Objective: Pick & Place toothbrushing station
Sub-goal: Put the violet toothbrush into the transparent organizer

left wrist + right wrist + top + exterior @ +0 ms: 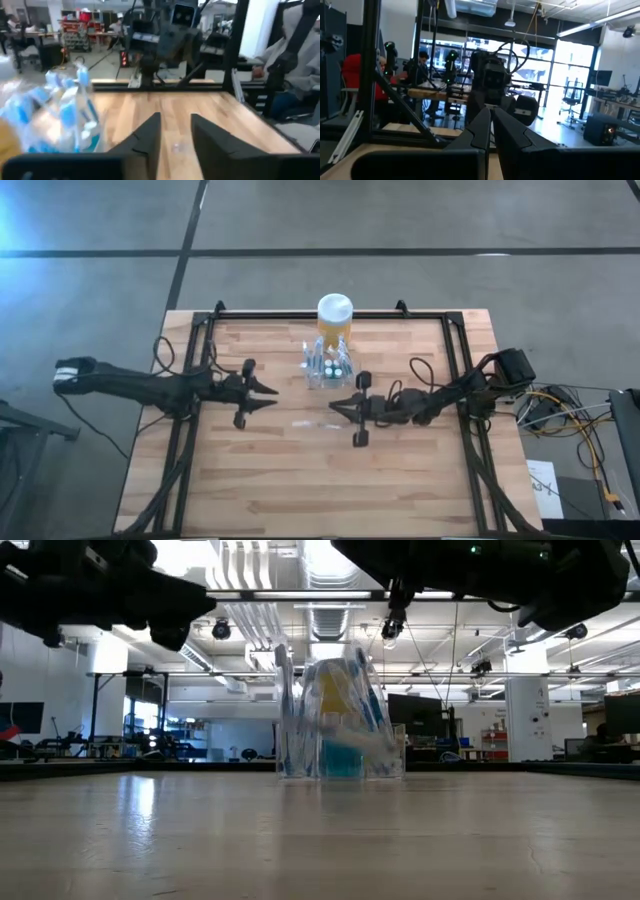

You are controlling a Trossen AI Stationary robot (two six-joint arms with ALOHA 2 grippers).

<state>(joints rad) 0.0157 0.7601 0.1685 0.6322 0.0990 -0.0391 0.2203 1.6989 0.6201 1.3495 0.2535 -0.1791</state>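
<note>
Station (pixel 327 366) stands near the table's (pixel 300 480) far edge, about midway across — a clear holder with blue-handled brushes upright in it. Just behind it, touching or nearly so, is a yellow jar (pixel 334 320) with a white lid. In the low view the station (pixel 340 722) sits flat on the wood, the jar's yellow showing through it.

The left gripper (pixel 268 395) hangs above the table to the station's left, apart from it, fingers parted with a clear gap and nothing between them; its wrist view shows the station (pixel 65 115) off to one side of the fingers (pixel 145 137).

The right gripper (pixel 336 407) hovers just in front of the station, slightly to its right, fingers pressed together — empty.
</note>
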